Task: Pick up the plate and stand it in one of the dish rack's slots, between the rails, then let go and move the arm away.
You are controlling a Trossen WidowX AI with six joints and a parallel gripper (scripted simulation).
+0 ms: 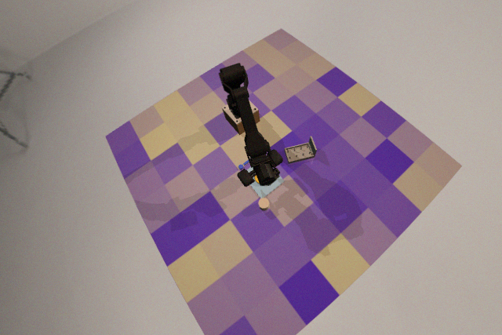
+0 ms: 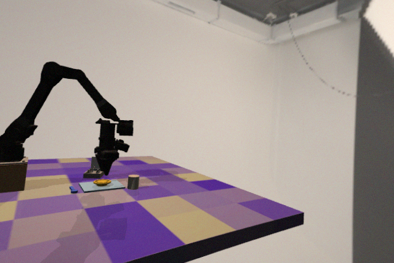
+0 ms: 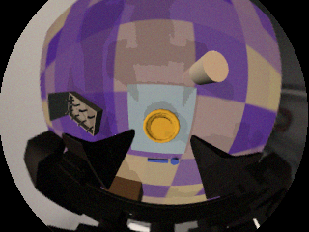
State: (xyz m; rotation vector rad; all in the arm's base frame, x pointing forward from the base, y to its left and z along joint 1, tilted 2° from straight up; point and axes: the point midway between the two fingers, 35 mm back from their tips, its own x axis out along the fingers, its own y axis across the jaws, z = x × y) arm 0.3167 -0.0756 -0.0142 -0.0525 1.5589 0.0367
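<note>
The orange plate (image 2: 101,182) (image 3: 161,126) lies flat on a light blue mat (image 2: 85,188) (image 3: 140,97). In the top view only a sliver of the plate (image 1: 256,179) shows beside the arm. The grey dish rack (image 1: 299,153) (image 2: 92,173) (image 3: 85,113) has short pegs and a dark upright panel at one end, and its slots hold nothing. My gripper (image 2: 106,173) (image 3: 163,135) is open and empty. It points down above the plate, with a gap between fingertips and plate. In the wrist view the plate shows between the two fingertips. In the top view the fingertips are hidden under the arm.
A cylinder with a tan top (image 1: 263,203) (image 2: 133,182) (image 3: 210,68) stands just beyond one corner of the mat. A small blue object (image 1: 243,165) (image 2: 73,190) (image 3: 163,160) lies beside the mat on the robot base's side. The rack stands off to one side of the mat.
</note>
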